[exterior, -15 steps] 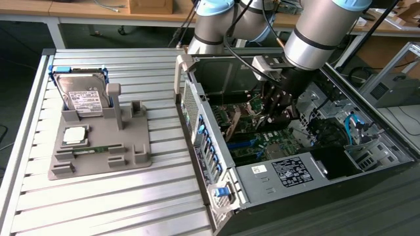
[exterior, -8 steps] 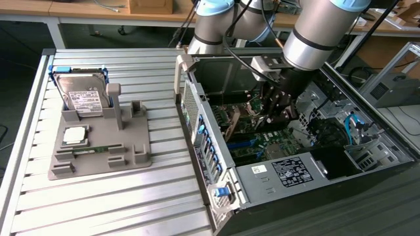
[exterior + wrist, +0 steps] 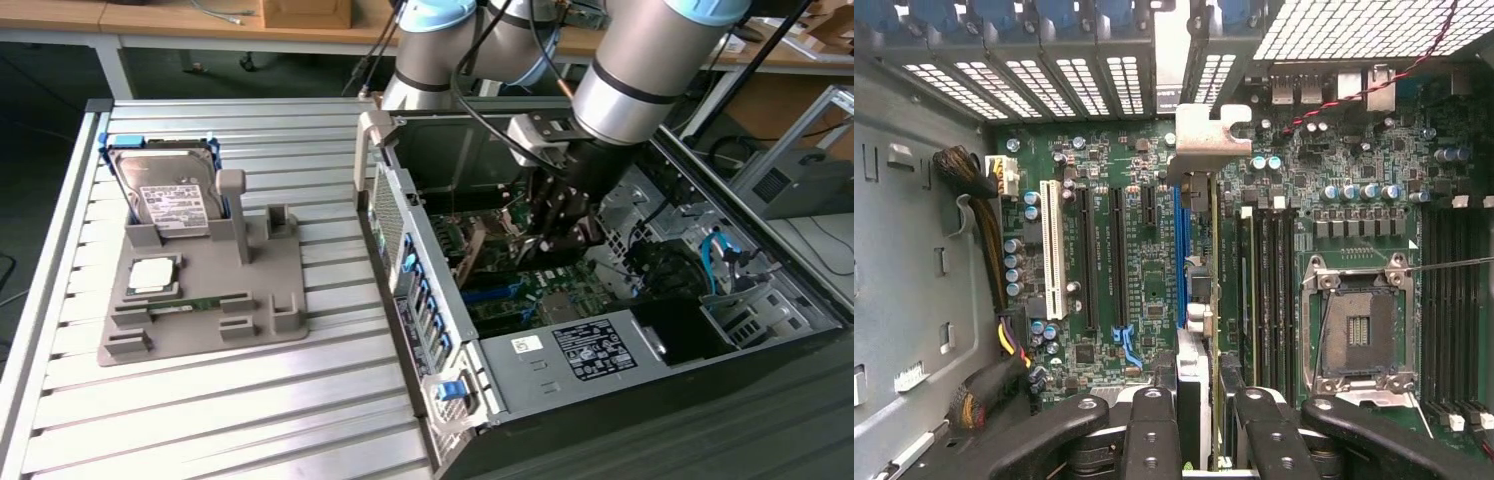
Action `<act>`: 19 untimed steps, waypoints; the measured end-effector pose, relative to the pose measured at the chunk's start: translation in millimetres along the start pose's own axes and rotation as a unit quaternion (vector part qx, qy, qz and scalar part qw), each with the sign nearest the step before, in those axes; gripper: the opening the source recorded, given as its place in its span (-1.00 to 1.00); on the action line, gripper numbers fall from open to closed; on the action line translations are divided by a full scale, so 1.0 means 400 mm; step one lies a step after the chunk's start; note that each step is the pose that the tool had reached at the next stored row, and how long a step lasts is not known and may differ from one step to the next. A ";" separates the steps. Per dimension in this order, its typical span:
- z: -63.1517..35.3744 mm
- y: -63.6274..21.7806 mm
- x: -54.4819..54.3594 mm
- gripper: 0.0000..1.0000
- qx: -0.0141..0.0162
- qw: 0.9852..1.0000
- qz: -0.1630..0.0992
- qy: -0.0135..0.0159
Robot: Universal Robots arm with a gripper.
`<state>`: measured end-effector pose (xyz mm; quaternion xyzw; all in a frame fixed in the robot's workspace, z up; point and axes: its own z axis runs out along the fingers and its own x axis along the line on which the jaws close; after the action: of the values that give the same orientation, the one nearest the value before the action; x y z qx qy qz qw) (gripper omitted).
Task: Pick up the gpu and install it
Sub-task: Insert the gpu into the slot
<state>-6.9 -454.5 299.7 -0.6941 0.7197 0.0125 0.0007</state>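
Note:
The gpu point(image 3: 1199, 300) shows edge-on in the wrist view, a thin card with its silver bracket point(image 3: 1204, 135) at the end nearest the case's rear slot openings. My gripper point(image 3: 1204, 430) is shut on it, one black finger on each face. The card stands upright over the motherboard, right along the long blue slot point(image 3: 1179, 250); I cannot tell whether its edge is seated. In the exterior view my gripper point(image 3: 558, 235) reaches down into the open computer case point(image 3: 400, 200), and the gpu point(image 3: 475, 252) shows as a brownish board beside it.
A white slot point(image 3: 1052, 255), black slots and the open processor socket point(image 3: 1359, 325) lie around the card. Cables point(image 3: 979, 205) run along the case wall. On the slatted table, a grey fixture point(image 3: 274, 310) holds a hard drive point(image 3: 167, 195), a processor chip point(image 3: 151, 275) and a memory stick point(image 3: 200, 303).

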 end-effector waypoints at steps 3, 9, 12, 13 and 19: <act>0.001 0.002 0.000 -0.47 0.000 1.000 0.000 0.000; 0.003 0.007 0.000 -0.47 0.000 1.000 0.000 0.000; 0.005 0.012 0.001 -0.47 0.000 1.000 0.000 0.000; 0.006 0.013 0.001 -0.47 0.000 1.000 0.000 0.000; 0.008 0.026 0.001 -0.47 0.000 1.000 -0.001 0.000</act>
<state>-17.4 -454.5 296.5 -0.6945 0.7194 0.0125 0.0007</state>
